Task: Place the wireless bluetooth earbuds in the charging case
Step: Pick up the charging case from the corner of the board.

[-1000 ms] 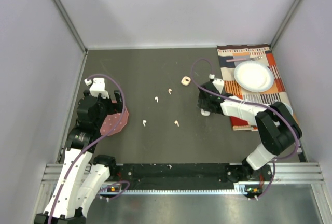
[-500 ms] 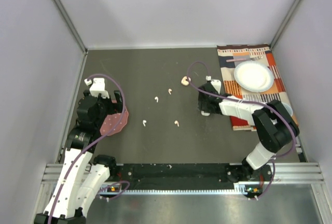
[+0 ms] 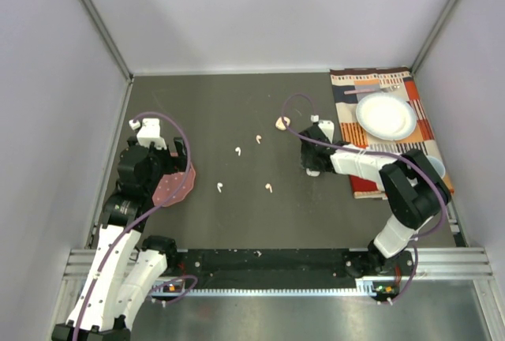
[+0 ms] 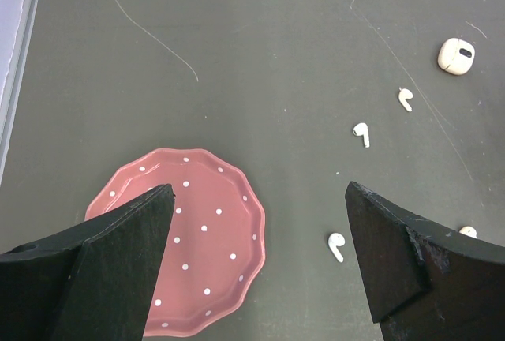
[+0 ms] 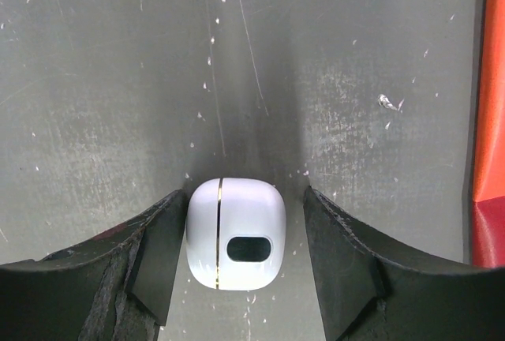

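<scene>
Four earbuds (image 3: 237, 151) lie scattered on the desk (image 3: 205, 112), outside any case. The white charging case (image 5: 235, 233) sits inside the half-open right claw (image 5: 243, 207), a gap on one side. The left claw (image 4: 259, 191) gapes wide over a pink plate (image 4: 197, 238).

I work on a dark grey tabletop (image 3: 237, 104), matte and finely scratched, lit evenly. Pale grey walls (image 3: 268, 9) close me in on three sides, joined by aluminium posts (image 3: 95, 17); an aluminium rail (image 3: 473, 262) edges the near side.
</scene>
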`<state>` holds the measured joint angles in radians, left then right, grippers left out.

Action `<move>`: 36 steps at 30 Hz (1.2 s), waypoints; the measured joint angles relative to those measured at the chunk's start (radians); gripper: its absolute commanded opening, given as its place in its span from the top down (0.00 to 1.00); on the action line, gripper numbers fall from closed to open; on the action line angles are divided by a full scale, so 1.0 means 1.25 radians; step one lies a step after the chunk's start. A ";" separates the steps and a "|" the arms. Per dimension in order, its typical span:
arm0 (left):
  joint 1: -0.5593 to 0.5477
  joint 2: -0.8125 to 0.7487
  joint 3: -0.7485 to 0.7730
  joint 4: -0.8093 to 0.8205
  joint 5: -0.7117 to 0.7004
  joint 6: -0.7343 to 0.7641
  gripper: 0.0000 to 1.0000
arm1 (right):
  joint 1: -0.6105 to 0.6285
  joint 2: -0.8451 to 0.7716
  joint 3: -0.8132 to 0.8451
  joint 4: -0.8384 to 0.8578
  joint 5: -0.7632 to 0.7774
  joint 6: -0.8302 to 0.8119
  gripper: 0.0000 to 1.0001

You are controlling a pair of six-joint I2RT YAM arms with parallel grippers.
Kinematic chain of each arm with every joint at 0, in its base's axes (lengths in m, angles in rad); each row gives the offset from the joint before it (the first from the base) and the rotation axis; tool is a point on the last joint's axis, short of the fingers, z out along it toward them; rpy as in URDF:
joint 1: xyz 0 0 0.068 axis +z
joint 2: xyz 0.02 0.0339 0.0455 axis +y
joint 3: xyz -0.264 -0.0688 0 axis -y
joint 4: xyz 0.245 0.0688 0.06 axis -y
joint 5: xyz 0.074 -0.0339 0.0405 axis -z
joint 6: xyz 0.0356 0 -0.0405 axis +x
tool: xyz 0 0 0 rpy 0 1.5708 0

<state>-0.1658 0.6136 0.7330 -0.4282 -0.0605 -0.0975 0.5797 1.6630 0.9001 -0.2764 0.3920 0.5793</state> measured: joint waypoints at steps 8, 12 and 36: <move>0.000 0.004 0.000 0.000 0.000 0.000 0.05 | 0.000 0.011 0.010 -0.004 0.014 0.041 0.40; 0.000 0.004 0.000 0.000 0.000 0.000 0.05 | 0.000 0.011 0.010 -0.004 0.024 0.071 0.42; 0.000 0.004 0.000 0.000 0.000 0.000 0.05 | 0.007 0.012 0.008 0.006 0.034 0.072 0.44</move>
<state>-0.1658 0.6182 0.7330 -0.4282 -0.0605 -0.0975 0.5880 1.6779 0.9096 -0.2687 0.4351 0.6693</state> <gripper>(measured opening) 0.950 0.566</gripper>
